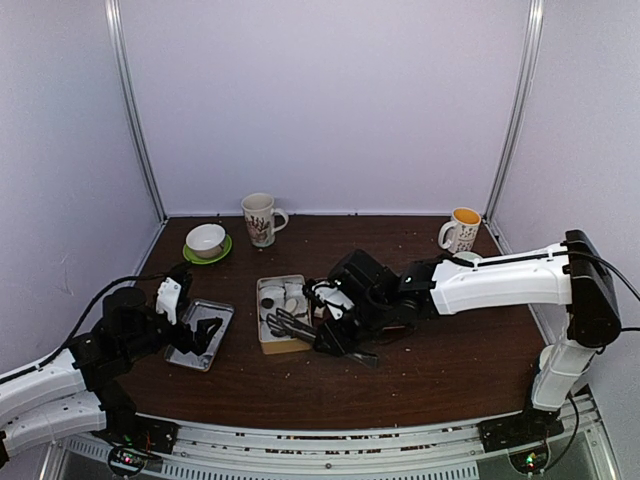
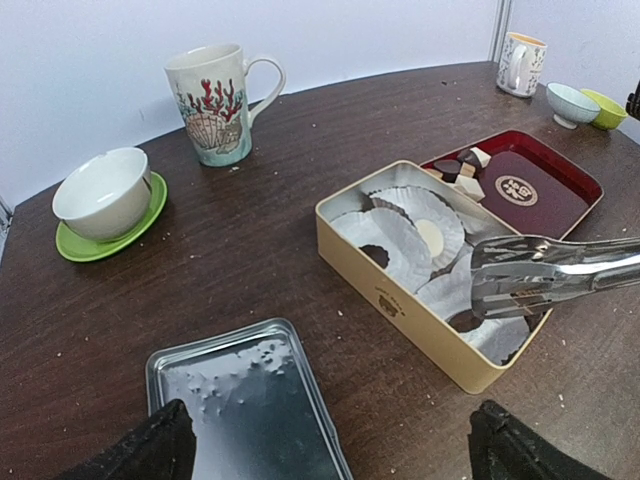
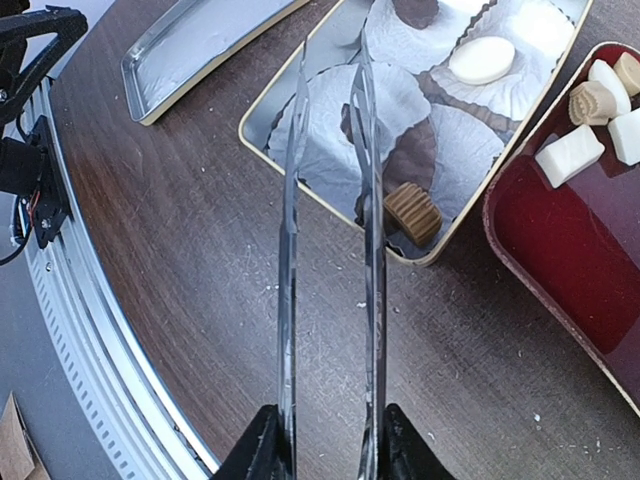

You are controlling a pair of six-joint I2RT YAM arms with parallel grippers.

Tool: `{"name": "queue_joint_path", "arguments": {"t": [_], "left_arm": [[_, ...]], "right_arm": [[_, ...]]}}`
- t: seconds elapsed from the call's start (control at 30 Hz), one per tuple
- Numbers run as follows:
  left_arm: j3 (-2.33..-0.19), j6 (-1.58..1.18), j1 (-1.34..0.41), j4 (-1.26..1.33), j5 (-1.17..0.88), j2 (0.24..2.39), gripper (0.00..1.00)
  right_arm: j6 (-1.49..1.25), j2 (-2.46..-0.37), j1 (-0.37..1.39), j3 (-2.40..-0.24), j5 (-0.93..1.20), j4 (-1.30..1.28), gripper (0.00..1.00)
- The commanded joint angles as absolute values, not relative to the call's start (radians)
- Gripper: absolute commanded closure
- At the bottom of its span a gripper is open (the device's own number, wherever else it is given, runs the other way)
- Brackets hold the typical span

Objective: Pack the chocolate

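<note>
The chocolate is split between two containers. A tan ribbed round piece (image 3: 413,212) and a white oval piece (image 3: 482,60) lie in white paper cups inside the cream box (image 3: 262,108) (image 1: 266,345). White and tan pieces (image 3: 590,100) (image 2: 465,165) sit in one corner of the red tray (image 3: 560,240) beside the box. My right gripper (image 3: 330,445) (image 1: 340,325) is shut on metal tongs (image 3: 292,200) (image 2: 560,270). The tong arms stand apart over the box with nothing between their tips. My left gripper (image 2: 330,450) (image 1: 203,330) hangs open over a silver lid (image 2: 240,400).
A coral-patterned mug (image 2: 212,100) (image 1: 260,218) and a white bowl on a green saucer (image 2: 100,195) (image 1: 206,240) stand at the back left. Another mug (image 1: 462,230) and two small bowls (image 2: 572,103) stand at the back right. The table's front rail (image 3: 90,330) runs close by.
</note>
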State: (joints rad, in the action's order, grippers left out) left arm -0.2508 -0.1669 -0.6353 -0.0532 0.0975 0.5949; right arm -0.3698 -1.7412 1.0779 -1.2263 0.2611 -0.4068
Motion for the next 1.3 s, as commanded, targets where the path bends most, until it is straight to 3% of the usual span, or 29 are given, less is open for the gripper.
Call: {"name": "queue_joint_path", "arguments": {"t": [0.0, 0.77, 1.27], "left_arm": [[-0.274, -0.176, -0.631, 0.006, 0.103, 0.597, 0.02], [-0.276, -0.185, -0.63, 0.006, 0.123, 0.61, 0.02], [-0.277, -0.193, -0.631, 0.002, 0.141, 0.626, 0.02]], "right_arm": [[-0.364, -1.748, 1.084, -1.262, 0.268, -0.387, 0.67], [-0.351, -1.632, 1.083, -1.205, 0.167, -0.33, 0.6], [-0.413, -1.47, 1.065, -1.069, -0.13, -0.281, 0.64]]}}
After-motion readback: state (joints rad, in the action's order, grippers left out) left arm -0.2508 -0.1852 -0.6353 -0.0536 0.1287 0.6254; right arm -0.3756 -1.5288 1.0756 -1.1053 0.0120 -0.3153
